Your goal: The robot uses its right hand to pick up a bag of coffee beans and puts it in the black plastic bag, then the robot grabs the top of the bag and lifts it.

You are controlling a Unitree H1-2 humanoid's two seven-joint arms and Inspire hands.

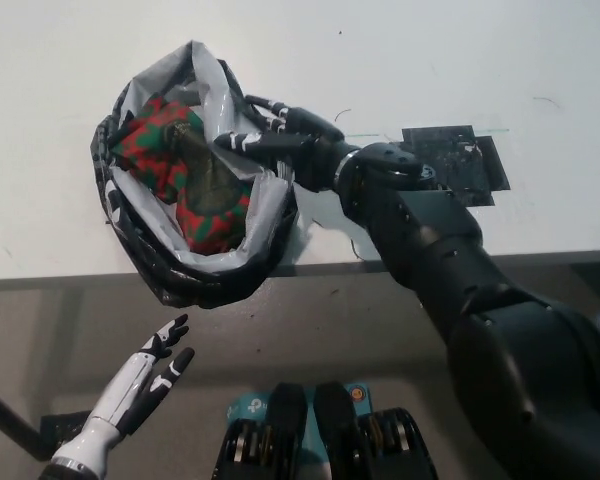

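The black plastic bag point(195, 255) sits on the white bench point(430, 50) near its front edge, mouth open upward and its silvery lining showing. Inside lies the bag of coffee beans point(195, 170), red and green patterned with a dull olive patch in the middle; its long axis runs diagonally, from the upper left of the picture toward the lower right. Its lower end is hidden behind the rolled rim of the black bag, but its right edge is mostly in view.

That black right hand reaches in from the right over the bag's right rim, its thumb extended over the opening and its other fingers outside the rim. They appear to hold nothing, though whether they touch the lining cannot be told from this angle.

The white left hand point(150, 380) hangs low at the lower left, below the bench edge, fingers apart and empty. A dark flat plate point(460, 165) lies on the bench behind the right forearm.
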